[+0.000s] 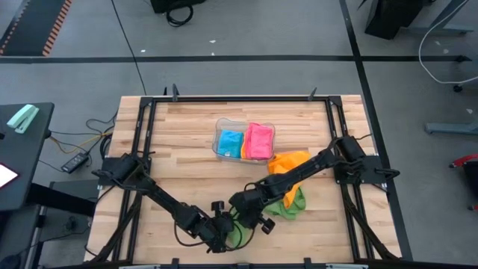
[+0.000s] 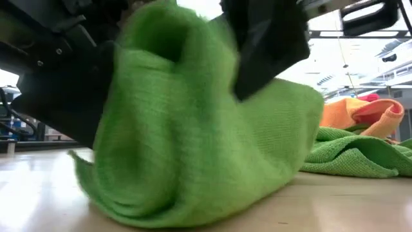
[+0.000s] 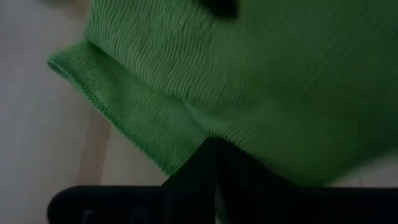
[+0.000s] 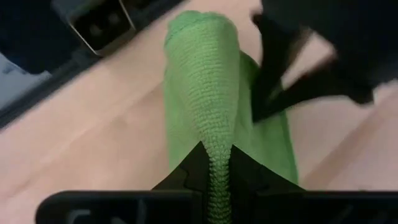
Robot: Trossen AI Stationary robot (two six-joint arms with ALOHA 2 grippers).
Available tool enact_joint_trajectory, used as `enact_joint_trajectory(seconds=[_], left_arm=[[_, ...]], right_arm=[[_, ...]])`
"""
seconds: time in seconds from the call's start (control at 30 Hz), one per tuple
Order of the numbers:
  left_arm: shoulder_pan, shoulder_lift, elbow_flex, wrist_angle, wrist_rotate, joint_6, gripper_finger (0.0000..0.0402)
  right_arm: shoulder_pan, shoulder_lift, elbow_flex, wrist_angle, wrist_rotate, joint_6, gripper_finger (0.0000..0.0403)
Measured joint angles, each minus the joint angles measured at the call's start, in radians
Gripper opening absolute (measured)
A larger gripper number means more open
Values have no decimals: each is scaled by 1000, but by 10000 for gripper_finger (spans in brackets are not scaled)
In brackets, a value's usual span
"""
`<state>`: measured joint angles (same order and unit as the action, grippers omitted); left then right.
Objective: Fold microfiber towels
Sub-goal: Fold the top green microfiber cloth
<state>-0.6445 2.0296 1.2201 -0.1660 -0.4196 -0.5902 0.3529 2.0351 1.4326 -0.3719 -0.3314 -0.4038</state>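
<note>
Item, nearest the table's front edge: one green towel [image 2: 193,142], bunched and lifted into a rounded hump, its lower fold resting on the wooden table [image 1: 187,149]; both grippers meet at it. Left gripper [image 1: 221,233], arm reaching in from the middle of the table's left side: fingers pressed together on the towel's hemmed edge, the cloth filling the left wrist view [image 3: 249,81] directly past the dark fingertips. Right gripper [image 1: 243,203], arm stretched diagonally from the right side of the table: jaws pinching a narrow ridge of the same green towel [image 4: 208,112], which rises between the two fingers in the right wrist view; the other arm's dark gripper shows beyond it, touching the cloth. Item, just behind and to the right: a second green towel [image 1: 290,202], lying crumpled and flat on the table, partly under the right arm. Item, touching that one on its far side: one orange towel [image 1: 287,162], loosely heaped, unfolded. Item, further back, near the table's middle: one clear plastic tray [image 1: 221,128] holding a folded blue towel [image 1: 230,142] and a folded pink towel [image 1: 259,140] side by side, blue on the left. Beyond the table: grey floor with dark tape lines and loose cables.
</note>
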Motion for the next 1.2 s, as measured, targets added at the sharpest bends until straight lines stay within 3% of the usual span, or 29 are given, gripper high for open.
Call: enact_joint_trajectory(seconds=[0.43,0.73,1.2], left_arm=[[-16,-8,0,32,-7,0,10],[-89,-84,0,-52,-30,-18,13],[-213,-154,42,-62,-13,163,10]], right_arm=[[-30,4,-24,77,15,-4,42],[-30,4,-57,112,-8,15,55],[-65,4,-56,176,-15,121,95]])
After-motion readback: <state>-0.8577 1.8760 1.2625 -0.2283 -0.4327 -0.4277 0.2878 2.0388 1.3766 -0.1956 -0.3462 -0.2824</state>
